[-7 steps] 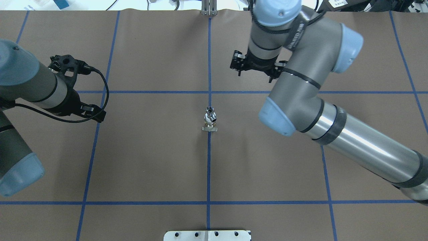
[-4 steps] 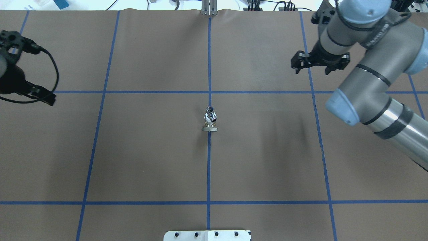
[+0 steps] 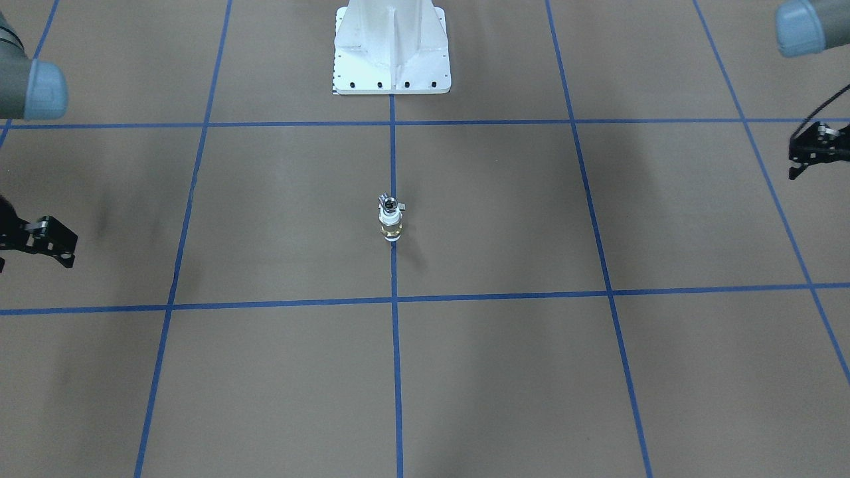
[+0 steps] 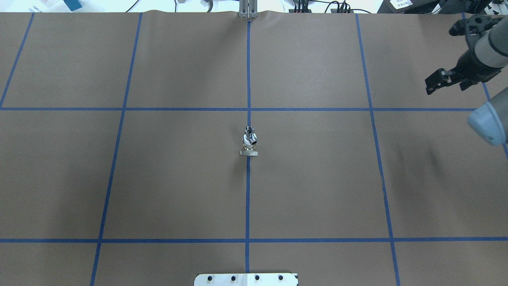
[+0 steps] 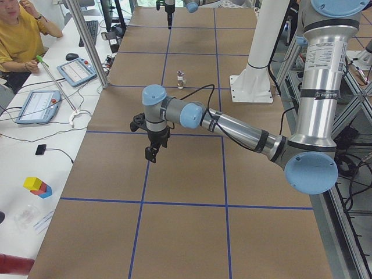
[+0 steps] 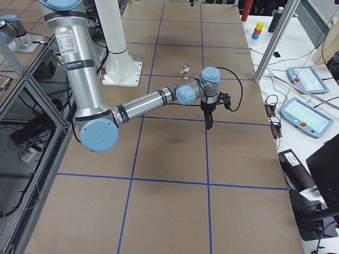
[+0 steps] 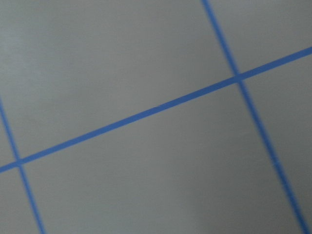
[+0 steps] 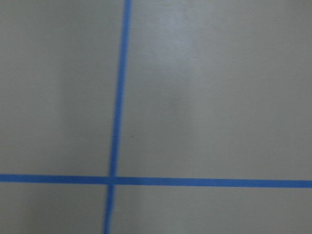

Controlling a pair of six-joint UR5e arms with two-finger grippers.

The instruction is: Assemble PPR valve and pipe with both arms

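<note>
Claws first: the right claw [image 4: 445, 85] hangs far out to the right with its fingers apart and empty. The left claw [image 3: 813, 151] is wide open and empty too. At the middle of the counter [image 4: 178, 178] the valve [image 3: 391, 226] stands upright with no pipe joined to it. Brown paper carries a blue tape grid [image 4: 248, 198], and desks with tablets [image 5: 75, 71] stand beside it.

Looking forward and down from behind the robot, plus facing back at it from across the table [image 3: 265, 372]. Further out at both ends. Super close on the wrists, just blue tape lines [image 7: 146, 114]. Same PPR valve [image 3: 391, 227] mid-grid in all four wide ones.
</note>
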